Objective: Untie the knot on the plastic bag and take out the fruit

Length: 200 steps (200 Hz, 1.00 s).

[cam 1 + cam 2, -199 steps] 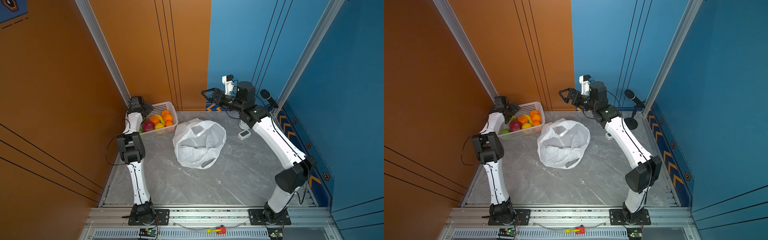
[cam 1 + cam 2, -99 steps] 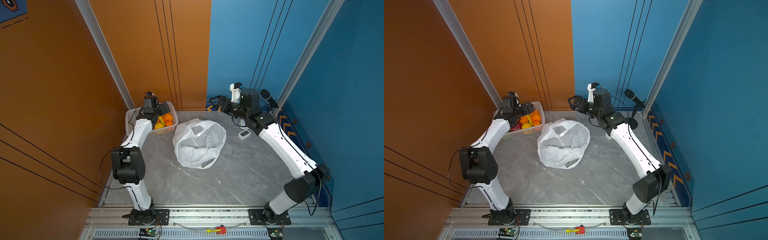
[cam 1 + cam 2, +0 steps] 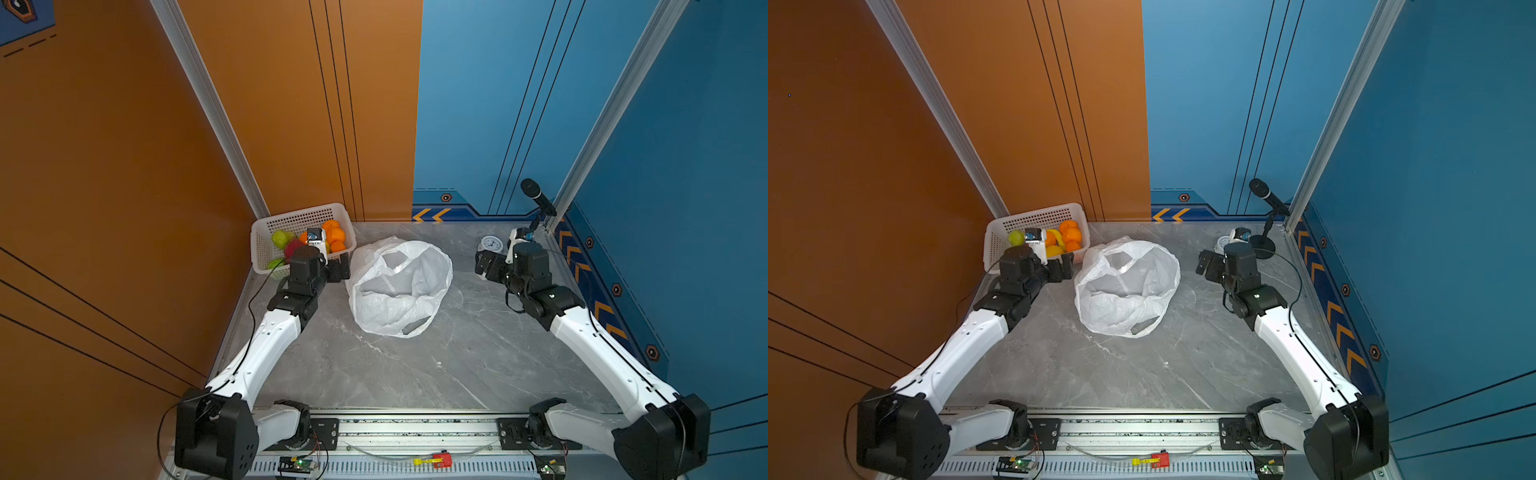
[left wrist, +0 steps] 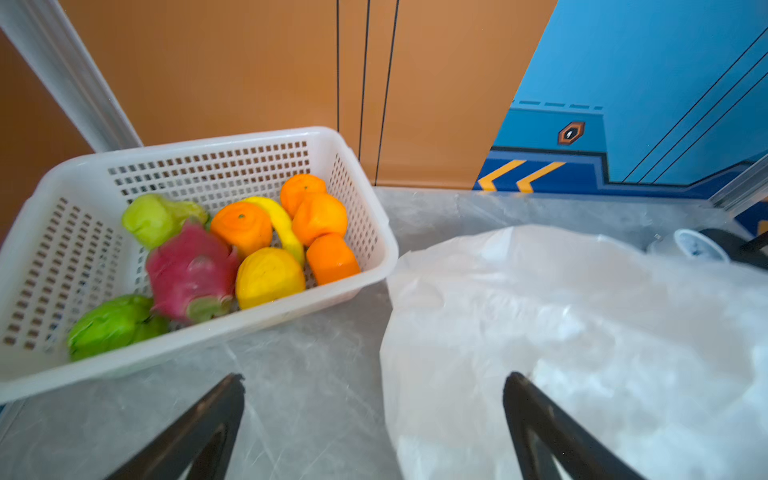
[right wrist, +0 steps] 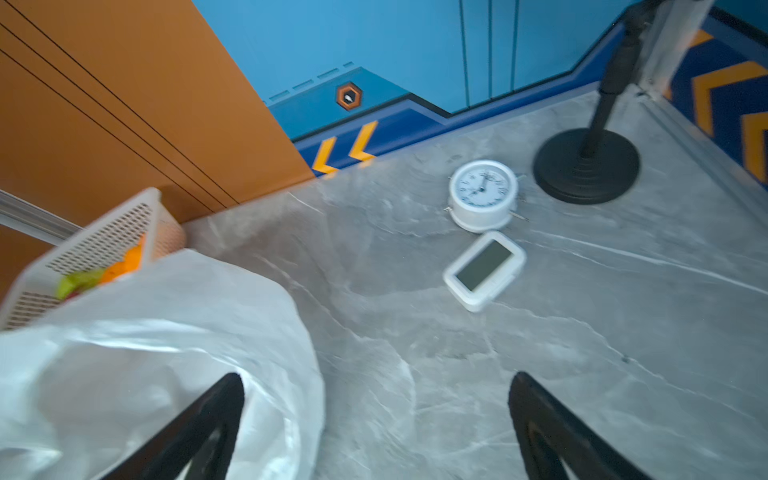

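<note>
The plastic bag (image 3: 400,286) lies slack at the centre of both top views on the grey marble table (image 3: 415,374), mouth gaping upward, with one handle loop (image 3: 412,329) flat at its lower edge. The fruit (image 4: 243,226) sits in the white perforated basket (image 3: 299,216) at the table's upper left corner, against the orange wall. It holds oranges, a pink dragon fruit (image 4: 191,270), green ones and a yellow one, plus a banana (image 4: 282,224). The left gripper (image 3: 340,269) hovers left of centre, between basket and bag and just beside the bag's left edge. Its jaws are spread wide with nothing between them; contact with the bag cannot be told. The right gripper (image 3: 483,266) hangs right of centre, apart from the bag's right side, over bare table, jaws likewise wide apart and empty. Toward the upper right of the table are a round white clock (image 5: 482,191), a small white digital display (image 5: 484,270) and a black microphone (image 3: 536,195) on a stand. Both wrist views are motion-blurred.
</note>
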Motion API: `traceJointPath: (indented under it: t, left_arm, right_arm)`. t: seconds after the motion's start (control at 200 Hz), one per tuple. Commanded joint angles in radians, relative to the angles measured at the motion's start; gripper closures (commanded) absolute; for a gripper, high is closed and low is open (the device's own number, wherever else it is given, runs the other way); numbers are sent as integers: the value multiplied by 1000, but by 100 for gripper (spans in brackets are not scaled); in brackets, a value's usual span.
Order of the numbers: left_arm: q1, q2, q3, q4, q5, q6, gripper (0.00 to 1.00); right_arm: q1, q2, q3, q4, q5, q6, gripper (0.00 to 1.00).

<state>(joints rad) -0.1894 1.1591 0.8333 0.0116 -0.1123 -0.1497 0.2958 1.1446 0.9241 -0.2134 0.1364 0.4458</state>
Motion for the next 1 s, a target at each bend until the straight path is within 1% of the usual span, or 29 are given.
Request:
traceJointPath:
  t: [0.0, 0.09, 0.125, 0.15, 0.23, 0.34, 0.36, 0.41, 0.481, 0.531, 0.591, 0.656, 0.696, 0.716, 0.736, 0.771, 0.791, 0.816, 0.851, 0.871, 0.921, 0.956, 0.996]
  left_arm:
    - [3, -104, -118, 11, -91, 64, 3]
    - [25, -168, -236, 39, -165, 20, 2]
    - [44, -188, -277, 53, -164, -1, 2]
    - [67, -203, -304, 58, -143, 3, 2]
    - [147, -241, -372, 93, -22, 44, 2]
    - [239, -228, -450, 211, 24, 51, 2]
    - [255, -218, -460, 238, 38, 55, 2]
    - [286, -174, -484, 320, 75, 67, 2]
    - [307, -72, -491, 439, 119, 86, 3]
    - [314, 3, -467, 467, 152, 103, 3]
    - [316, 89, -432, 506, 224, 120, 2]
    - [312, 181, -424, 631, 262, 94, 2]
    - [308, 237, -428, 712, 258, 71, 2]
    - [306, 262, -424, 752, 256, 72, 3]
    - [307, 284, -414, 755, 260, 74, 2]
    - [302, 320, -403, 747, 251, 76, 3]
    - [294, 338, -404, 769, 239, 82, 3]
    - [282, 348, -403, 781, 239, 97, 3]
    - [259, 348, -393, 754, 233, 125, 3]
    - [241, 352, -395, 755, 214, 142, 3]
    - [203, 369, -410, 790, 163, 171, 3]
    - [190, 378, -431, 820, 125, 174, 3]
    - [194, 412, -459, 934, 111, 157, 3]
  right_arm:
    - [-20, -89, -167, 138, 119, -162, 0]
    - [-39, -148, -315, 201, 182, -232, 0]
    - [-51, -167, -370, 219, 204, -260, 0]
    - [-58, -180, -410, 238, 216, -280, 0]
    - [-100, -205, -525, 324, 223, -332, 0]
    - [-172, -180, -640, 480, 144, -365, 0]
    - [-187, -170, -645, 508, 130, -362, 0]
    - [-229, -129, -611, 481, 99, -357, 0]
    - [-278, -61, -589, 527, 59, -362, 0]
    - [-310, -3, -569, 573, 16, -376, 0]
    - [-339, 66, -550, 656, -28, -386, 0]
    - [-348, 149, -540, 786, -51, -381, 0]
    - [-350, 203, -534, 869, -70, -357, 0]
    - [-354, 233, -518, 879, -86, -335, 0]
    - [-356, 252, -499, 874, -101, -319, 0]
    - [-347, 304, -489, 915, -136, -338, 0]
    - [-336, 332, -486, 928, -143, -355, 0]
    - [-313, 367, -496, 991, -123, -372, 0]
    - [-276, 379, -516, 1029, -52, -395, 0]
    - [-272, 378, -525, 1034, -47, -401, 0]
    - [-271, 401, -552, 1123, -39, -395, 0]
    - [-274, 393, -542, 1088, -46, -394, 0]
    - [-274, 382, -533, 1048, -46, -395, 0]
